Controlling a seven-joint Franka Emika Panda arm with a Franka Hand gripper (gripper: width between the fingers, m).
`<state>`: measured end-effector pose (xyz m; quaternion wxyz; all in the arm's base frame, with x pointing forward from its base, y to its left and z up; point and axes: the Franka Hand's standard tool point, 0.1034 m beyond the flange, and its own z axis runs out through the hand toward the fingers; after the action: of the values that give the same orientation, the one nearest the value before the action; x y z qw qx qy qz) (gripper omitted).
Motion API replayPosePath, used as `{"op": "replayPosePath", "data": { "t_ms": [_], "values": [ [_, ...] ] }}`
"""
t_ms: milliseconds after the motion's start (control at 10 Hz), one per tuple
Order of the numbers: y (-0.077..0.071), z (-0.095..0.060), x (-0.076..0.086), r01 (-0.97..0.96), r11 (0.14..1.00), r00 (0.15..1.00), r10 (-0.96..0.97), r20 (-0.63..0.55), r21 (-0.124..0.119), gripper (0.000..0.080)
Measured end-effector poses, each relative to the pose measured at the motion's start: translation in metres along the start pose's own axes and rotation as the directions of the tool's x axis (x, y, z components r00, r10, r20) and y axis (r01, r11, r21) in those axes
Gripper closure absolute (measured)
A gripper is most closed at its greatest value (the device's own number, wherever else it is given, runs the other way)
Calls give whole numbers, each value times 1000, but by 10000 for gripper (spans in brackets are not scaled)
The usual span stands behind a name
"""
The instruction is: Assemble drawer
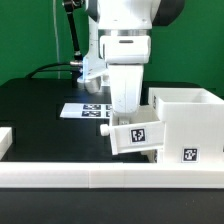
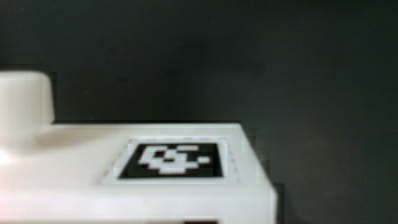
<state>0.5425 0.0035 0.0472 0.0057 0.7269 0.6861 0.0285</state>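
Gripper: lowered over a small tagged drawer part; finger state cannot be told, tips being hidden.
Drawer part: tilted, seemingly touching the open drawer box.
Marker board: seen flat on the black table, behind.

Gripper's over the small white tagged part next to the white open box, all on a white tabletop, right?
Not quite: the tabletop is black, as the exterior view shows. The rest holds: the gripper is over the small white tagged part, beside the white open box.
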Motion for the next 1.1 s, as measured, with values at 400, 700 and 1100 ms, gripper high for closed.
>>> {"op": "replayPosePath", "data": {
  "t_ms": [400,700,1100],
  "values": [
    [1,0,-3,45,999,999,-45,-1,-11,757],
    [1,-1,-1,54,998,999,-53,3,-22,755],
    [0,1,-3,39,998,999,-38,4,-40,755]
  ]
}}
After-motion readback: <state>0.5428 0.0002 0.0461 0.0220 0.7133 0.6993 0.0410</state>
